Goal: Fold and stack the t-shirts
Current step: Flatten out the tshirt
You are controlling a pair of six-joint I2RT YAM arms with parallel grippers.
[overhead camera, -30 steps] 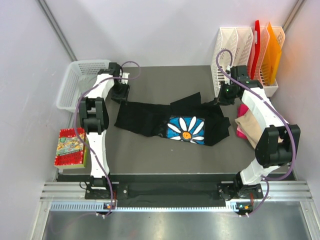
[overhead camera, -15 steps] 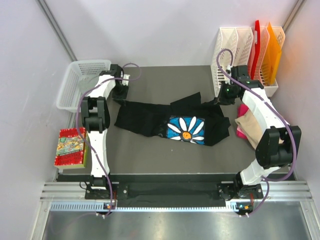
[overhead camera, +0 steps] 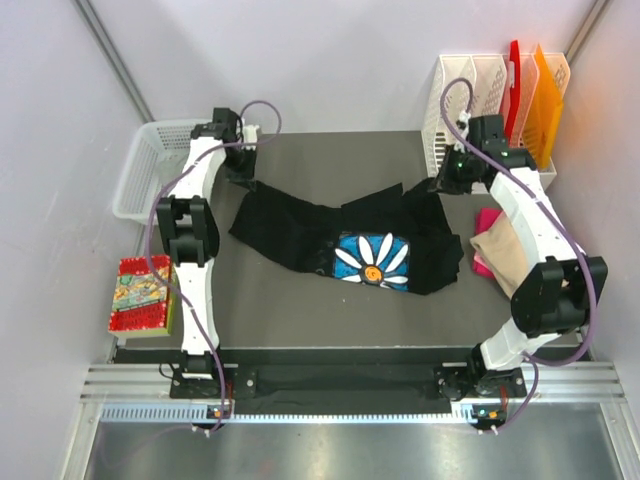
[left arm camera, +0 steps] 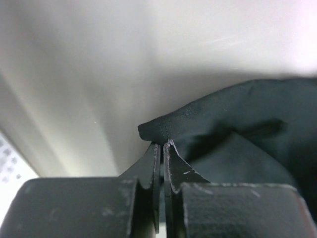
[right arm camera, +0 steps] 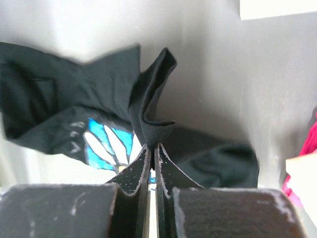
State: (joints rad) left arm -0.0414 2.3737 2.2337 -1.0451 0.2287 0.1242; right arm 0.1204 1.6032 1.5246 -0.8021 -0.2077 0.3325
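The black t-shirt (overhead camera: 300,230) with a white-blue daisy print (overhead camera: 372,260) lies mostly on the middle of the dark table (overhead camera: 300,310), only its held corners lifted. My left gripper (overhead camera: 242,180) is shut on its far-left hemmed corner (left arm camera: 166,126). My right gripper (overhead camera: 440,185) is shut on its far-right edge (right arm camera: 156,130), lifted off the table. The daisy print also shows in the right wrist view (right arm camera: 106,146). A tan shirt (overhead camera: 505,258) lies over a pink one (overhead camera: 487,222) at the right edge.
A white mesh basket (overhead camera: 150,170) stands at the far left. A red patterned packet (overhead camera: 142,295) lies at the left front. White file racks (overhead camera: 470,85) with red and orange folders (overhead camera: 535,95) stand at the far right corner.
Both grippers have moved toward the far side of the table, pulling the black shirt's upper corners back and up; the cloth has hardly changed between them.
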